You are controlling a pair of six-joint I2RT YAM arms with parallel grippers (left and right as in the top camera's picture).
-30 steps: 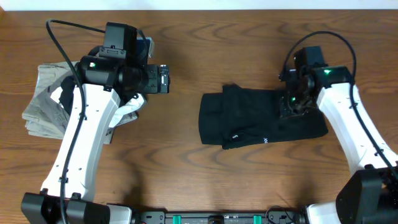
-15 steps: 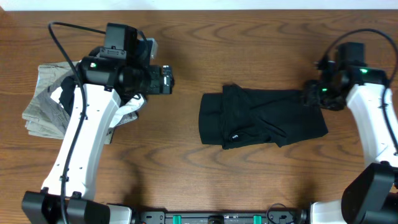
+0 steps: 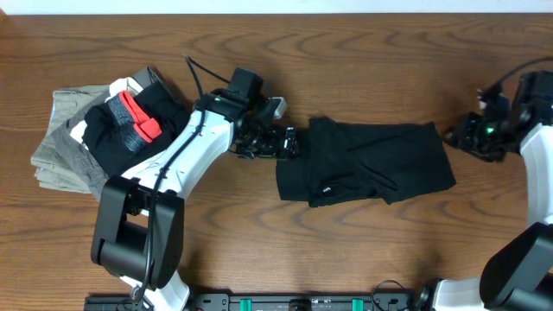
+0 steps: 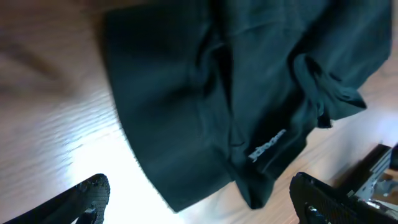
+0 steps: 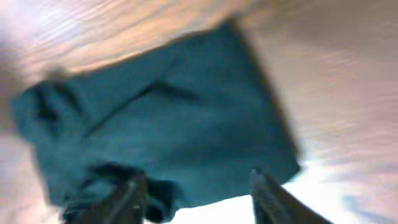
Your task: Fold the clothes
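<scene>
The T-shirt [image 3: 371,164] is lying roughly folded just ahead of the empty, spread left tool [image 3: 283,143]. The right tool [image 3: 471,138] is hanging released nearby; final folds are likely waiting.

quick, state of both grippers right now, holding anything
left gripper: open, holding nothing, over the edge of the black T-shirt
right gripper: open, holding nothing

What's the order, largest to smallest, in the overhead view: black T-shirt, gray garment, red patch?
1. Black T-shirt
2. Gray garment, though partly covered by other clothes
3. Red patch, clearly the smallest
</scene>
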